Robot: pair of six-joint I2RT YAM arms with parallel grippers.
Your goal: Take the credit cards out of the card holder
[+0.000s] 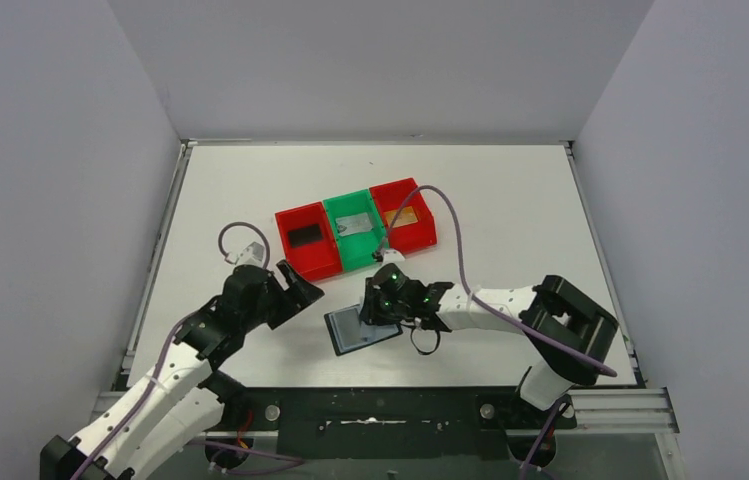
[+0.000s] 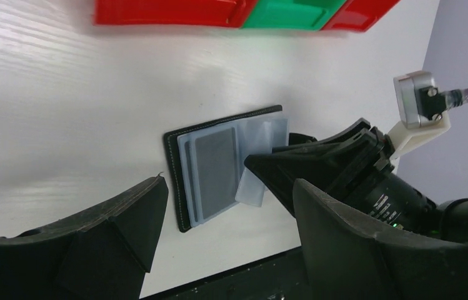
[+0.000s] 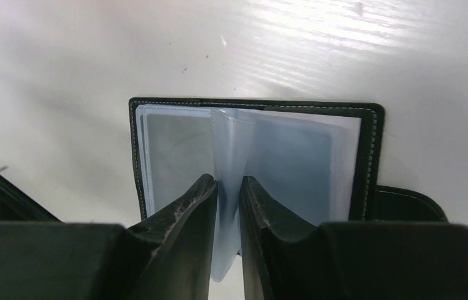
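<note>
The black card holder (image 1: 353,331) (image 2: 175,181) (image 3: 372,156) lies open on the table near the front edge, its shiny grey-blue pockets facing up. A clear pale-blue sleeve (image 3: 230,147) (image 2: 253,187) stands up from its middle. My right gripper (image 1: 378,312) (image 3: 228,182) is slightly open around this sleeve, a finger on each side. A grey rectangle (image 2: 215,165) shows through the left pocket; I cannot tell if it is a credit card. My left gripper (image 1: 302,290) (image 2: 228,186) hovers left of the holder, open and holding nothing.
Behind the holder stand three joined bins: a red bin (image 1: 322,266) with a dark flat item, a green bin (image 1: 342,201) with a grey item, and a red bin (image 1: 428,238) with an orange-brown item. The table's front edge (image 2: 231,275) runs just below the holder.
</note>
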